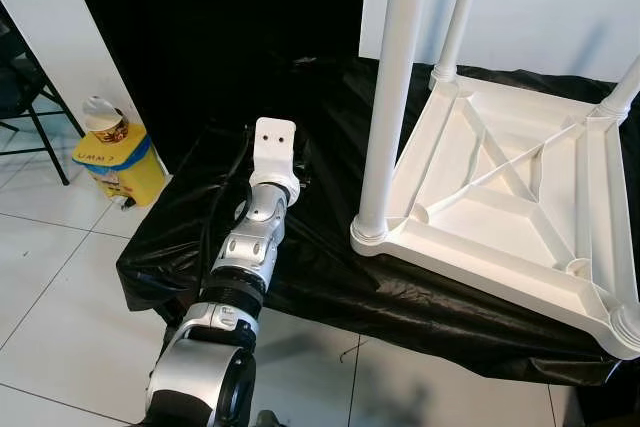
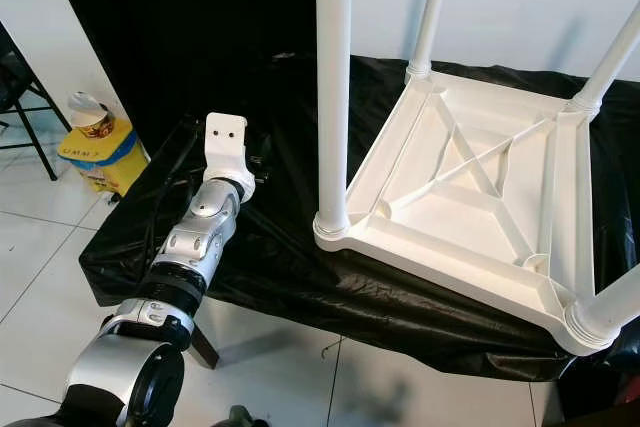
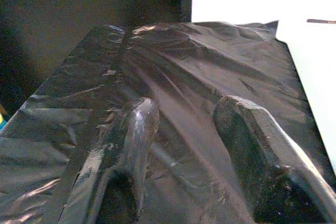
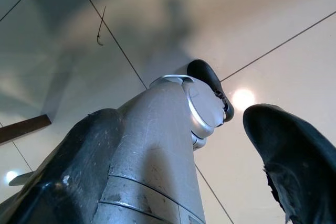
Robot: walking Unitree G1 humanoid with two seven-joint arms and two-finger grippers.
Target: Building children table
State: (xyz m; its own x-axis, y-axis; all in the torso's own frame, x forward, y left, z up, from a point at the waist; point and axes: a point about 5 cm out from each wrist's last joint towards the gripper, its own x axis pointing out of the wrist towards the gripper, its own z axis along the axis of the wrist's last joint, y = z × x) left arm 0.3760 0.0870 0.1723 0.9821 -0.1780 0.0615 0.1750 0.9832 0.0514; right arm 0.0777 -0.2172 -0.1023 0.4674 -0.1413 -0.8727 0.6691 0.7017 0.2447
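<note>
Left arm (image 1: 245,247) nearest, reaching onto black sheet (image 1: 300,267); left gripper (image 3: 184,145) fingers spread, holding nothing. Right gripper (image 4: 173,145) hangs over tiled floor (image 4: 294,61), fingers apart. One white table (image 1: 500,197) upside down at right on sheet, four legs (image 1: 395,87) visible. One yellow container (image 1: 120,159) far left.

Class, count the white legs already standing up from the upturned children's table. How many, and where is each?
4. One leg rises from the near left corner, one from the far left, one from the far right, and one from the near right corner, cut off by the frame.
</note>
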